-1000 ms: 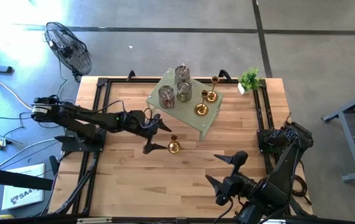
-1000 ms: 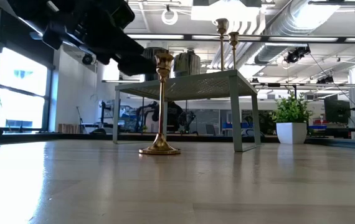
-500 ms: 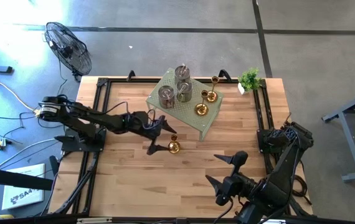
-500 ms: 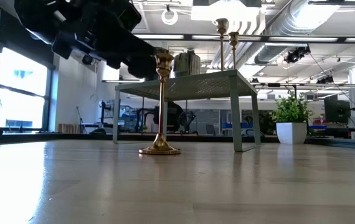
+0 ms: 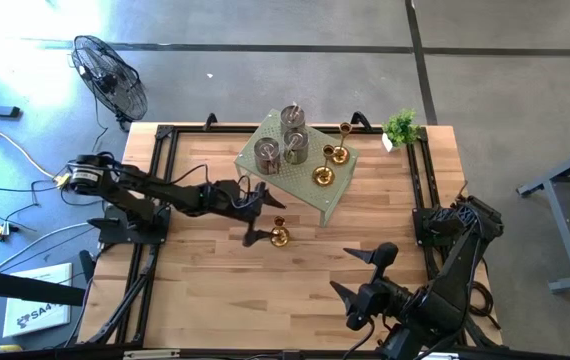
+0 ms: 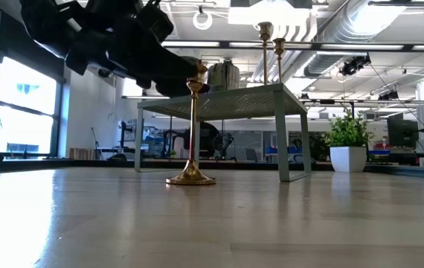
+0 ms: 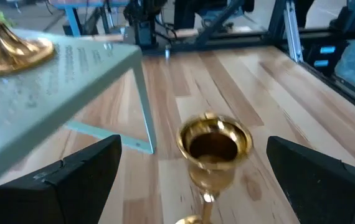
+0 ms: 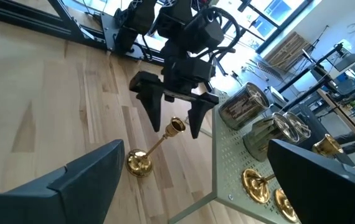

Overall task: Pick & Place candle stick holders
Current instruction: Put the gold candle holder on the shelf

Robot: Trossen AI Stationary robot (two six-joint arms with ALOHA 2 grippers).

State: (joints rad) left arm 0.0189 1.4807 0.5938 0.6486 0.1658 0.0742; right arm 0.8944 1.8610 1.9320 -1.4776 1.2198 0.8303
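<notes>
One gold candle stick holder (image 5: 279, 236) stands upright on its round base on the bare table, in front of the pale green rack (image 5: 337, 198). My left gripper (image 5: 265, 221) is open. Its two fingers stand on either side of the holder's cup-shaped top (image 7: 215, 146) without touching it. In the low view the gripper (image 6: 186, 78) is level with that top. Two more gold holders (image 5: 322, 176) and three grey-silver cups (image 5: 267, 153) stand on the rack. My right gripper (image 5: 363, 272) waits open and empty at the near right.
A small potted plant (image 5: 401, 127) stands at the far right corner. Black frame rails (image 5: 157, 170) run along the table's left and right sides. Bare wood lies between the rack and the near edge. A floor fan (image 5: 111, 75) stands beyond the table's far left.
My left gripper has moved toward the table's right edge, up to the gold holder on the table, until its open fingers flank the holder's top. The holder has stayed where it was.
</notes>
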